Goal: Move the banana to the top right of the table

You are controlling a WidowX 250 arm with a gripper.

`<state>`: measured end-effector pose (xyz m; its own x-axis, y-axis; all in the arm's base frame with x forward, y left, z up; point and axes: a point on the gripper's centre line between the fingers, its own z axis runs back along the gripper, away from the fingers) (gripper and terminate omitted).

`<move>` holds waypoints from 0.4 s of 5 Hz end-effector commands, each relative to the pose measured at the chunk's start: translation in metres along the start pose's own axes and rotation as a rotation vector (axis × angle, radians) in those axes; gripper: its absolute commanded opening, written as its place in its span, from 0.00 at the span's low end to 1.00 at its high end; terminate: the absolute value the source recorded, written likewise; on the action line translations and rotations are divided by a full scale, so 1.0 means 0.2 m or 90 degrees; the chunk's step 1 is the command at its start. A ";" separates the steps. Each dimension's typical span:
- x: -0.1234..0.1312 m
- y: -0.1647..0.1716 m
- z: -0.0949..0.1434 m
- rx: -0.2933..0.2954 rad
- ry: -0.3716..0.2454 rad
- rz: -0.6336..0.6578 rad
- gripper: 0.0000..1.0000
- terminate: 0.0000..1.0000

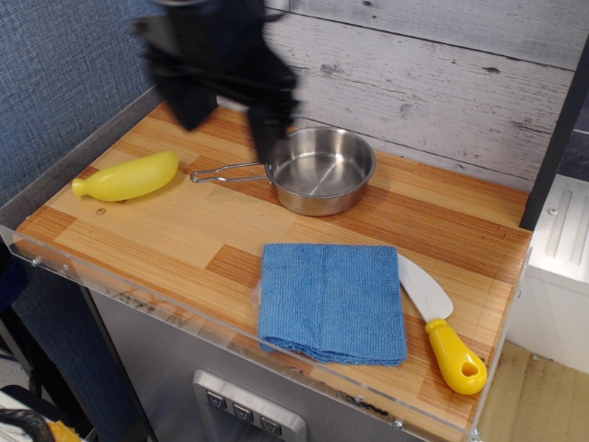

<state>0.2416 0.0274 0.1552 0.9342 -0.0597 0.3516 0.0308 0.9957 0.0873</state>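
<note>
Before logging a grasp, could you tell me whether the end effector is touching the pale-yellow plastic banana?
Apart. The single camera view shows the blurred dark end effector above the table, with bare wood between it and the banana.

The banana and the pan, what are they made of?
The banana looks like plastic: smooth, even pale yellow with a soft sheen and no spots. The pan looks like bare shiny metal, probably steel: silvery, with reflections inside and a thin wire handle.

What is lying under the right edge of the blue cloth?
The white blade of the yellow-handled spatula runs under the folded blue microfibre cloth. Its tip is covered, so how far it reaches cannot be seen.
</note>
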 end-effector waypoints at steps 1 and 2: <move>-0.04 0.31 -0.04 0.050 0.000 0.014 1.00 0.00; 0.00 0.44 -0.11 0.056 0.014 0.041 1.00 0.00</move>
<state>0.2509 0.1148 0.1287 0.9544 0.0094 0.2983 -0.0503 0.9903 0.1298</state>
